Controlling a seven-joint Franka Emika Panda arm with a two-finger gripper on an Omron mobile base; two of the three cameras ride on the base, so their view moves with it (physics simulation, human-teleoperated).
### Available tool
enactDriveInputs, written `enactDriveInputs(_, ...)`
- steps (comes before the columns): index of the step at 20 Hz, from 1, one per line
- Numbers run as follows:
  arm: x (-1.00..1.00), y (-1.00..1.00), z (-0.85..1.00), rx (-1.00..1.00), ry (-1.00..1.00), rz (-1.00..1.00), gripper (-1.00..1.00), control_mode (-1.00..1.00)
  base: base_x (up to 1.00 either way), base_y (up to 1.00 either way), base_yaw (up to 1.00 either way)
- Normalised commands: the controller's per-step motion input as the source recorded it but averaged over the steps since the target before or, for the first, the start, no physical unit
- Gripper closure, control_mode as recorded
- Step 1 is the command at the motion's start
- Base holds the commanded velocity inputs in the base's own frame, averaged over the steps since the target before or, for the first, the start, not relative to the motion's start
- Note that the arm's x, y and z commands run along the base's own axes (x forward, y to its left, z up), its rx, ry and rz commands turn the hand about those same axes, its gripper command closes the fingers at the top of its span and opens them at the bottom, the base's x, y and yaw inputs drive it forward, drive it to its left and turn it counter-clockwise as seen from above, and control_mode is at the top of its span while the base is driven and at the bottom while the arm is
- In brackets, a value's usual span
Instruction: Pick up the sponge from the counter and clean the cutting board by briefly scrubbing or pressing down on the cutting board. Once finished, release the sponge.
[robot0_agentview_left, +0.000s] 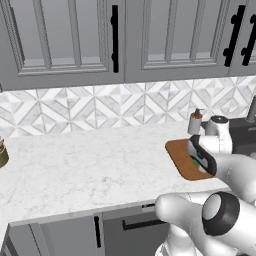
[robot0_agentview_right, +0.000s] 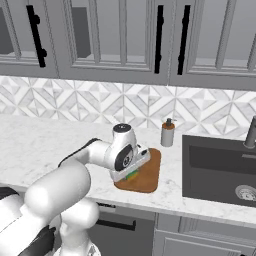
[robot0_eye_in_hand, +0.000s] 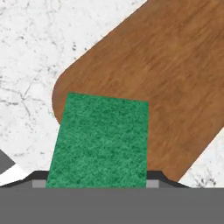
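- Grey cabinets (robot0_agentview_left: 65, 40) hang over a patterned backsplash (robot0_agentview_left: 110, 107) and the counter (robot0_agentview_left: 85, 165), a broad white marble-look top.
- At the far left edge, a small dark jar (robot0_agentview_left: 2, 154) stands on the counter.
- Further right lies the cutting board (robot0_eye_in_hand: 175, 74), near a soap dispenser (robot0_agentview_right: 168, 132).
- Over the board's near corner, the gripper (robot0_agentview_right: 131, 172) is clamped on the sponge (robot0_eye_in_hand: 99, 140), green face showing.
- Rightmost sits a dark sink (robot0_agentview_right: 220, 170).
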Motion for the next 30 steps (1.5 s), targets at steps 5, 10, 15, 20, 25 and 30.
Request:
enactDriveInputs(5, 0.0, -0.64, 0.1, 0.01, 0.01, 0.35, 1.0, -1.0, 0.0, 0.0, 0.0)
enactDriveInputs(10, 0.02, -0.47, 0.09, -0.03, 0.04, 0.32, 1.0, -1.0, 0.0, 0.0, 0.0)
enactDriveInputs(15, 0.01, -0.38, 0.0, -0.04, 0.21, 0.29, 1.0, -1.0, 0.0, 0.0, 0.0)
enactDriveInputs(20, 0.32, 0.0, 0.0, -0.01, 0.16, 0.14, 1.0, -1.0, 0.0, 0.0, 0.0)
enactDriveInputs(25, 0.14, 0.0, -0.2, -0.11, -0.04, 0.09, 1.0, -1.0, 0.0, 0.0, 0.0)
enactDriveInputs(30, 0.02, 0.0, -0.31, -0.12, -0.08, 0.05, 1.0, -1.0, 0.0, 0.0, 0.0)
